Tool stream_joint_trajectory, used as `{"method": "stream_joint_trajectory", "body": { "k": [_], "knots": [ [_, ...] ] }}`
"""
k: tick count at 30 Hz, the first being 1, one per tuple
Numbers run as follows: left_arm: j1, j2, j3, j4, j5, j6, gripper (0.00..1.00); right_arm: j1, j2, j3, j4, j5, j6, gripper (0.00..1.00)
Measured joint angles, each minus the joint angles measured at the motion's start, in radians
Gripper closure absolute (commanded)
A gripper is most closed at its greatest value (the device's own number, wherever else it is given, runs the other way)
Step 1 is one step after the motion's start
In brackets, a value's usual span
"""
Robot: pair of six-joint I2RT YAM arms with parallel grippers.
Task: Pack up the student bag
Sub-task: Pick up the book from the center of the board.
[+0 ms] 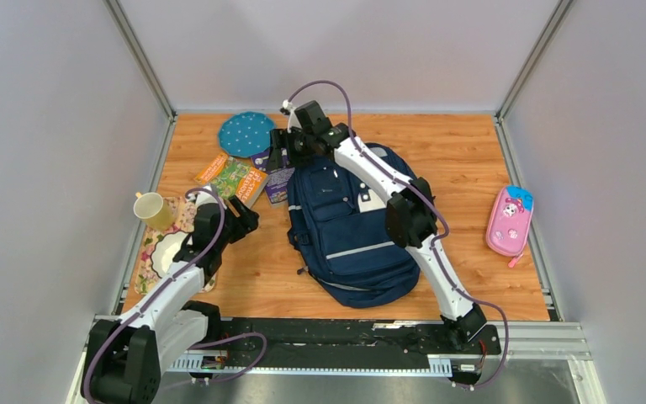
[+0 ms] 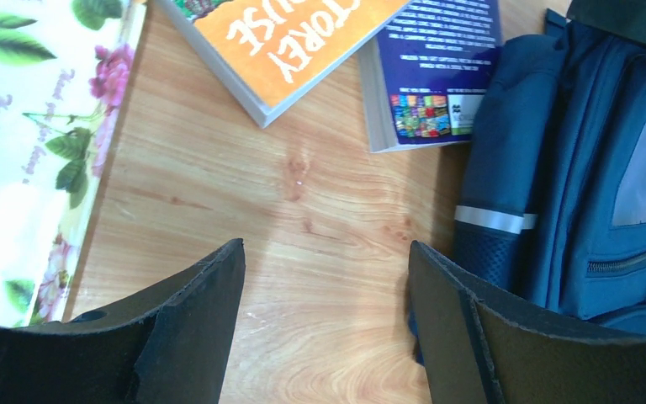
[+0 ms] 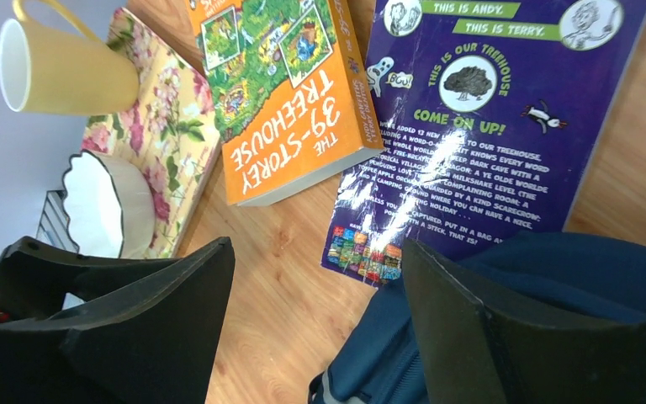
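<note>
We judge the packing barely begun. The student bag (image 1: 349, 227) lies mid-way across the bench (image 1: 471, 160), with the orange book (image 3: 286, 109), purple book (image 3: 471, 126) and pink pencil case (image 1: 510, 220) all outside it. Our left gripper (image 2: 324, 278) and right gripper (image 3: 315, 278) both stand spread, holding nothing.

The student bag (image 1: 349, 227) is a large navy blue backpack. It lies flat on the wooden table (image 1: 471, 168), near the middle, with its front side up. Its top points to the far edge and its rounded bottom to the near edge, turned a little to the right. A thin light-grey stripe (image 1: 360, 250) crosses the lower front pocket, and a white square patch (image 1: 368, 202) sits higher. In the left wrist view the front pocket zip (image 2: 627, 261) looks closed.
</note>
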Motion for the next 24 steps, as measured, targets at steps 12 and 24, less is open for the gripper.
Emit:
{"method": "stream_joint_trajectory", "body": {
  "k": [12, 24],
  "knots": [
    [0.001, 0.029, -0.016, 0.046, -0.073, 0.007, 0.21, 0.019, 0.137, 0.099, 0.066, -0.018, -0.003, 0.2],
    [0.014, 0.116, -0.016, 0.087, -0.064, 0.017, 0.21, 0.025, 0.175, 0.112, 0.106, -0.025, 0.001, 0.19]
  ]
}}
